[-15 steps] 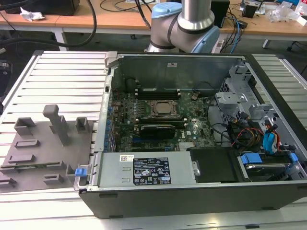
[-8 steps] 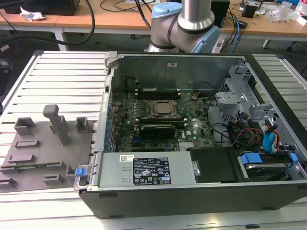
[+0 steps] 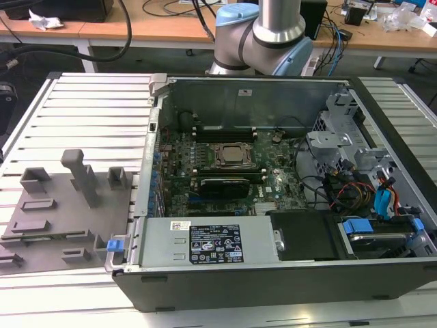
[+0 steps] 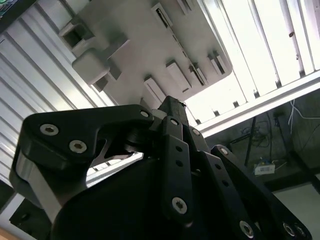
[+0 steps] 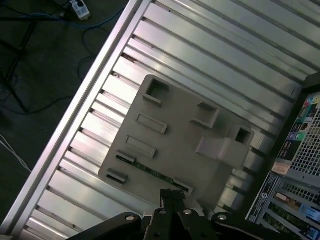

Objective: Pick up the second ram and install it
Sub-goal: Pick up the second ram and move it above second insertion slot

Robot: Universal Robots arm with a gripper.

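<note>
The second ram (image 5: 150,171) is a thin green stick lying on edge in a long slot of the grey fixture plate (image 5: 175,135). In the first wrist view my gripper (image 5: 172,196) hangs above the plate, over one end of the stick and apart from it. Its black fingers (image 4: 172,112) come together to a point, shut with nothing between them. The same plate (image 4: 145,45) lies below the fingers in the second wrist view. In the exterior view the plate (image 3: 68,219) sits on the slatted table left of the open computer case (image 3: 273,273).
Inside the case the motherboard (image 3: 225,171) lies with its processor socket (image 3: 231,155) and long black memory slots (image 3: 225,131). Cables and drive bays (image 3: 369,198) fill the right side. A grey post (image 3: 80,174) stands up from the fixture plate. The arm's base (image 3: 263,34) stands behind the case.
</note>
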